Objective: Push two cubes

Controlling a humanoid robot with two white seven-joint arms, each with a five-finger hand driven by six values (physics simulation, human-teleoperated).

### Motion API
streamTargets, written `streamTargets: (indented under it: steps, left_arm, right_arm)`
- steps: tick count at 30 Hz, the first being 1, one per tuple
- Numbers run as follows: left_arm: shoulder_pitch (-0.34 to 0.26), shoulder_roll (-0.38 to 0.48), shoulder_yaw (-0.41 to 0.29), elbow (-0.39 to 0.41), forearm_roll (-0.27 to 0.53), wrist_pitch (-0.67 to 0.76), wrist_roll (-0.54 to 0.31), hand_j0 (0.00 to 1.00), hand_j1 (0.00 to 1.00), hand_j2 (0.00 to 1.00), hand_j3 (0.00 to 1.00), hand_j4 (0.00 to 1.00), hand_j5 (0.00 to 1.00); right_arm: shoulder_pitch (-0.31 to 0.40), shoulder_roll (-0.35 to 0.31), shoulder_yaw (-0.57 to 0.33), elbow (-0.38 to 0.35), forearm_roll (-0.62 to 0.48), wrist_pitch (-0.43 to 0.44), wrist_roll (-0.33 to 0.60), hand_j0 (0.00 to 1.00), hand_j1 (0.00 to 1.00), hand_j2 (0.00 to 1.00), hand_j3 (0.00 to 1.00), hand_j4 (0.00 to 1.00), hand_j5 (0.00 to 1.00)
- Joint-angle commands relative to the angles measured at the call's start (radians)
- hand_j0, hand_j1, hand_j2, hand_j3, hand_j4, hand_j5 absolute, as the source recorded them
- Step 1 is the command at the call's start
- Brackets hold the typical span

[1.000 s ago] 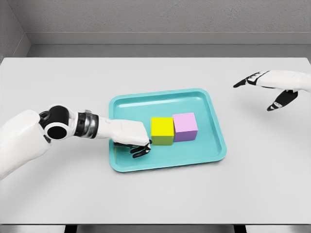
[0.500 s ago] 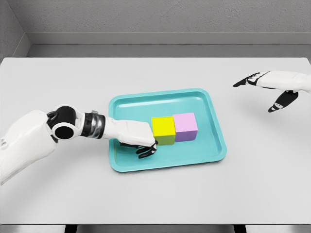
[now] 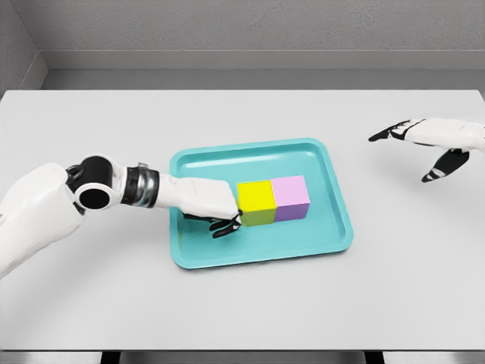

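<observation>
While the left robot hand presses its curled, empty fingers against the yellow cube, that cube sits flush against the purple cube at frame centre, inside the teal tray on the tabletop; contact from the left suits a rightward shove. Fingertips partly hidden under the knuckles. Right robot hand, upper right, hovers spread, wrist cut off.

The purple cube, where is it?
In the head view, the purple cube sits inside the teal tray, right of centre, touching the yellow cube.
</observation>
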Motion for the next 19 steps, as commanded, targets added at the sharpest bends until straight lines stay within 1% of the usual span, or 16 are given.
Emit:
streamTargets:
  steps: [1, 2, 3, 4, 5, 6, 7, 8, 10, 12, 17, 19]
  left_arm:
    - [-0.002, 0.019, 0.005, 0.0, 0.008, 0.002, 0.0, 0.05, 0.05, 0.05, 0.05, 0.05, 0.05]
    - [-0.014, 0.042, 0.005, -0.002, 0.015, 0.002, 0.0, 0.05, 0.05, 0.05, 0.05, 0.05, 0.05]
    - [-0.026, 0.07, 0.005, -0.002, 0.043, 0.002, 0.0, 0.05, 0.05, 0.05, 0.05, 0.05, 0.05]
    - [-0.045, 0.122, 0.007, -0.003, 0.086, 0.002, 0.0, 0.06, 0.06, 0.06, 0.06, 0.06, 0.06]
    - [-0.052, 0.182, 0.036, 0.004, 0.149, 0.002, 0.0, 0.12, 0.12, 0.12, 0.12, 0.12, 0.12]
    - [-0.051, 0.24, 0.092, 0.033, 0.224, 0.002, 0.0, 0.68, 0.68, 0.68, 0.68, 0.68, 0.68]
    - [-0.051, 0.265, 0.137, 0.098, 0.264, 0.002, 0.0, 1.0, 1.0, 1.0, 1.0, 1.0, 1.0]
    - [-0.048, 0.263, 0.181, 0.17, 0.265, 0.002, 0.0, 1.0, 1.0, 1.0, 1.0, 1.0, 1.0]
    - [-0.049, 0.255, 0.234, 0.288, 0.267, 0.002, 0.0, 1.0, 1.0, 1.0, 1.0, 1.0, 1.0]
    - [-0.048, 0.254, 0.28, 0.357, 0.268, 0.002, 0.0, 1.0, 1.0, 1.0, 1.0, 1.0, 1.0]
    - [-0.043, 0.246, 0.284, 0.382, 0.272, 0.002, 0.0, 1.0, 1.0, 1.0, 1.0, 1.0, 1.0]
    - [-0.043, 0.243, 0.286, 0.382, 0.27, 0.002, 0.0, 1.0, 1.0, 1.0, 1.0, 1.0, 1.0]
  right_arm:
    - [0.008, 0.004, -0.125, -0.002, -0.003, 0.0, 0.0, 1.0, 1.0, 1.0, 1.0, 1.0, 1.0]
    - [0.034, -0.001, -0.161, -0.004, -0.003, 0.0, 0.0, 1.0, 1.0, 1.0, 1.0, 1.0, 1.0]
    - [0.036, -0.002, -0.161, -0.004, -0.005, 0.0, 0.0, 1.0, 1.0, 1.0, 1.0, 1.0, 1.0]
    - [0.034, -0.002, -0.161, -0.005, -0.005, 0.0, 0.0, 1.0, 1.0, 1.0, 1.0, 1.0, 1.0]
    - [0.034, -0.001, -0.162, -0.007, -0.006, 0.0, 0.0, 1.0, 1.0, 1.0, 1.0, 1.0, 1.0]
    - [0.031, -0.002, -0.162, -0.007, -0.011, 0.0, 0.0, 1.0, 1.0, 1.0, 1.0, 1.0, 1.0]
    - [0.027, -0.004, -0.161, -0.011, -0.044, 0.0, 0.0, 1.0, 1.0, 1.0, 1.0, 1.0, 1.0]
    - [0.025, -0.005, -0.159, -0.027, -0.069, 0.0, 0.0, 1.0, 1.0, 1.0, 1.0, 1.0, 1.0]
    - [0.024, -0.005, -0.159, -0.027, -0.069, 0.0, 0.0, 1.0, 1.0, 1.0, 1.0, 1.0, 1.0]
    - [0.021, -0.005, -0.159, -0.025, -0.07, 0.0, 0.0, 1.0, 1.0, 1.0, 1.0, 1.0, 1.0]
    - [0.027, -0.005, -0.155, -0.024, -0.069, 0.0, 0.0, 1.0, 1.0, 1.0, 1.0, 1.0, 1.0]
    - [0.021, -0.024, -0.156, -0.028, -0.069, 0.0, 0.0, 1.0, 1.0, 1.0, 1.0, 1.0, 1.0]
